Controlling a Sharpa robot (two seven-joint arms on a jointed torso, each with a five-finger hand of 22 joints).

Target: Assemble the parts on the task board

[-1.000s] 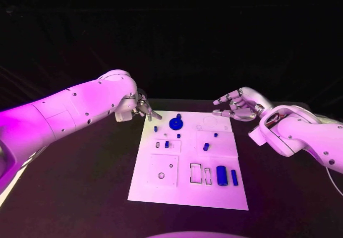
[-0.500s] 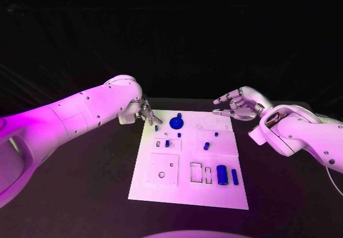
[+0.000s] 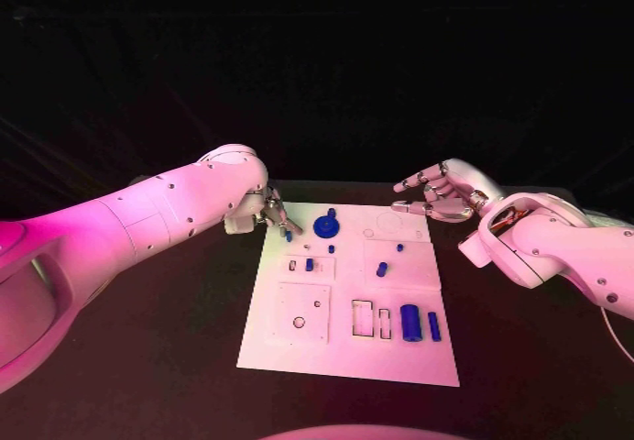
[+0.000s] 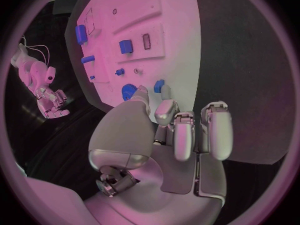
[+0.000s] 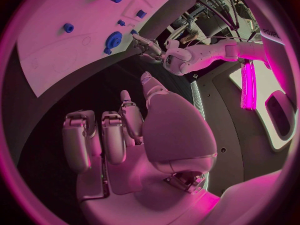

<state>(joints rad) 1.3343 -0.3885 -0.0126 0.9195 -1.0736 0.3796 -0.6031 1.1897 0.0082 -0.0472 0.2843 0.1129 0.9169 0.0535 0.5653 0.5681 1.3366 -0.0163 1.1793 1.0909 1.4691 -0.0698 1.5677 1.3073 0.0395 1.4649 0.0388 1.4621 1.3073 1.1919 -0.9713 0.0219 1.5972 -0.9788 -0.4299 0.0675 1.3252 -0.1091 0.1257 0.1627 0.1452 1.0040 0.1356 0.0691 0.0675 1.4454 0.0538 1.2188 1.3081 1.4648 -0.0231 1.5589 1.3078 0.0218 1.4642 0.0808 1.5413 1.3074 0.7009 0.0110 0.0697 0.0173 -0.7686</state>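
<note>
Your left hand (image 3: 268,213) was at the far left corner of the board (image 3: 346,353), its fingers (image 4: 161,109) reaching down to a small blue peg (image 4: 159,86) near the board's edge. The fingertips lay at the peg, but you could not tell from either view whether they had closed on it or only touched it. By my reading, you were at the pick-up step for that peg.

Your right hand (image 3: 440,193) hung above the far right corner of the board, fingers loosely curled and apart, holding nothing.

The other parts sat on the board: a round blue disc (image 3: 326,229) just beside the left hand, small pegs near the middle, and two blue cylinders (image 3: 411,324) lying side by side at the near right, next to empty slots.

The next move would likely call for a firm pinch on the peg, a straight lift, then a careful line-up over its hole.

The desk (image 3: 158,367) was black and matte; the room behind was dark.
</note>
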